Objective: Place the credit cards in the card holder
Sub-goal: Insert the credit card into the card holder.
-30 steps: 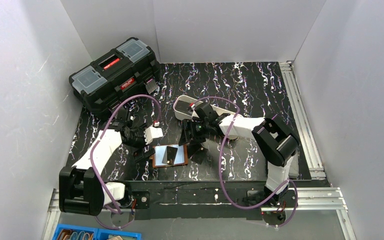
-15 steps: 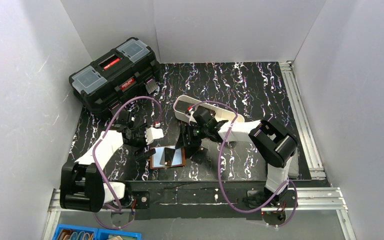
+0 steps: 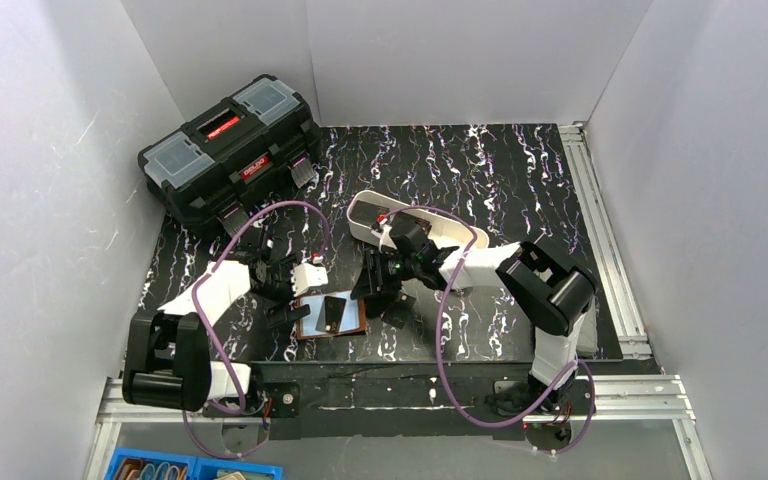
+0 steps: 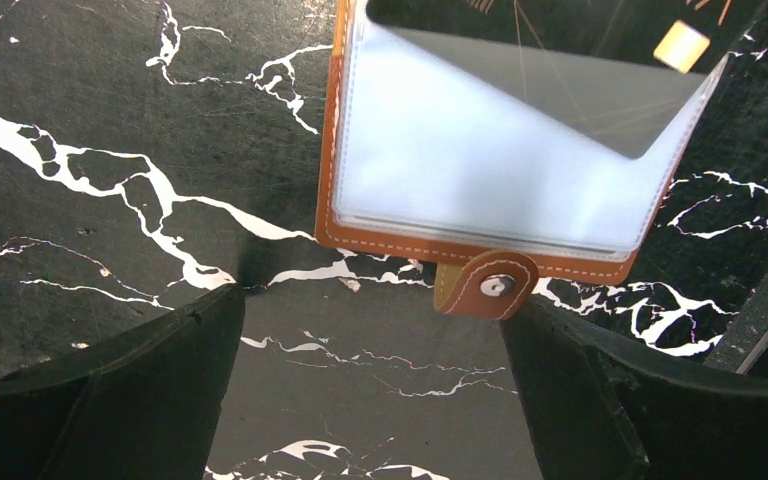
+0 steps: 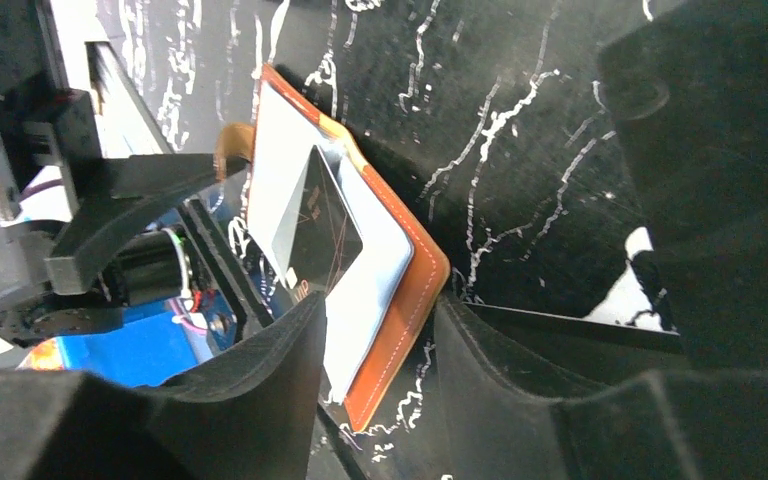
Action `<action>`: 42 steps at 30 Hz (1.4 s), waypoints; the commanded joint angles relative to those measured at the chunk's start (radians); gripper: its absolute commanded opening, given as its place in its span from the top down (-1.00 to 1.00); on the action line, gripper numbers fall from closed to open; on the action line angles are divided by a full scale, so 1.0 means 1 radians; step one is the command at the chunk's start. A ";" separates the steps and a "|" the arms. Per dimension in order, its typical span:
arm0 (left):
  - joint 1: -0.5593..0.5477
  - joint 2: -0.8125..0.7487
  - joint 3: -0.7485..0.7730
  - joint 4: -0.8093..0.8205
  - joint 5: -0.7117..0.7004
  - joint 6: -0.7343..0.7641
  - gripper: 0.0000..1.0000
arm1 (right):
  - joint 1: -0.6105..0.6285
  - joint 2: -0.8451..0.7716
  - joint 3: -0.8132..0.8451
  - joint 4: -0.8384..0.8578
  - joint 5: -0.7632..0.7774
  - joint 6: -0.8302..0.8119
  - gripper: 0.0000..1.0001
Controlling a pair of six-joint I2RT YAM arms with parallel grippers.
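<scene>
The brown card holder lies open on the table between both arms, blue-grey lining up. A dark credit card lies across its lining, one corner tucked under the clear pocket. My right gripper is at the holder's right edge. Its jaws straddle that brown edge, the left finger against the lining, with a slim gap by the right finger. My left gripper stands wide open just left of the holder, empty. The snap tab sits near its right finger. The card's gold chip shows.
A big black toolbox sits at the back left. A long white tray lies behind the right gripper. Blue bins show below the table's near edge. Aluminium rails run along the right side.
The right gripper's jaws have narrowed around the holder's edge. The holder and card have slid a little to the left and turned. The left gripper stayed wide open and came lower.
</scene>
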 commanded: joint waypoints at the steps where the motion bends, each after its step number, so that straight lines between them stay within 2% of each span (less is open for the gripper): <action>1: -0.013 -0.006 -0.026 0.037 -0.044 0.017 -0.99 | 0.008 -0.034 -0.022 0.133 -0.047 0.023 0.05; 5: -0.019 -0.006 -0.022 0.040 -0.046 -0.001 -0.99 | 0.009 -0.069 -0.059 0.199 -0.048 0.026 0.00; 8: -0.019 -0.009 -0.017 0.040 -0.044 -0.009 -0.99 | 0.012 -0.035 -0.020 0.133 -0.049 0.017 -0.06; 11: -0.019 -0.011 -0.016 0.036 -0.050 -0.010 -0.99 | 0.019 -0.016 0.005 0.089 -0.039 0.002 -0.27; 16: -0.020 -0.014 -0.013 0.027 -0.049 -0.016 -0.99 | 0.056 -0.020 0.014 0.109 -0.014 -0.028 -0.32; 21: -0.022 -0.019 -0.002 0.024 -0.046 -0.026 -0.99 | 0.058 -0.058 -0.059 0.291 -0.044 -0.003 0.05; 24: -0.022 -0.017 0.003 0.022 -0.040 -0.030 -0.99 | 0.058 -0.041 -0.056 0.303 -0.060 0.009 0.27; 26: -0.022 -0.017 0.005 0.021 -0.038 -0.035 -0.99 | 0.058 -0.006 -0.024 0.266 -0.061 0.011 0.28; 27: -0.024 -0.016 0.008 0.021 -0.037 -0.036 -0.99 | 0.058 0.014 -0.002 0.235 -0.065 0.010 0.21; 29: -0.024 -0.017 0.012 0.014 -0.036 -0.039 -0.99 | 0.061 0.040 0.037 0.172 -0.058 0.008 -0.18; 30: -0.024 -0.018 0.016 0.011 -0.038 -0.042 -0.99 | 0.062 0.049 0.058 0.133 -0.043 0.002 -0.30; 34: -0.025 -0.019 0.029 -0.001 -0.029 -0.057 -0.99 | 0.070 0.066 0.095 0.036 -0.012 -0.024 -0.38; 36: -0.027 -0.019 0.030 -0.002 -0.028 -0.058 -0.99 | 0.071 0.071 0.097 0.036 -0.016 -0.023 -0.30; 38: -0.028 -0.017 0.033 -0.001 -0.026 -0.059 -0.99 | 0.071 0.083 0.109 0.028 -0.026 -0.023 -0.13; 42: -0.028 -0.019 0.041 -0.004 -0.026 -0.069 -0.99 | 0.071 0.115 0.161 -0.027 -0.041 -0.030 0.45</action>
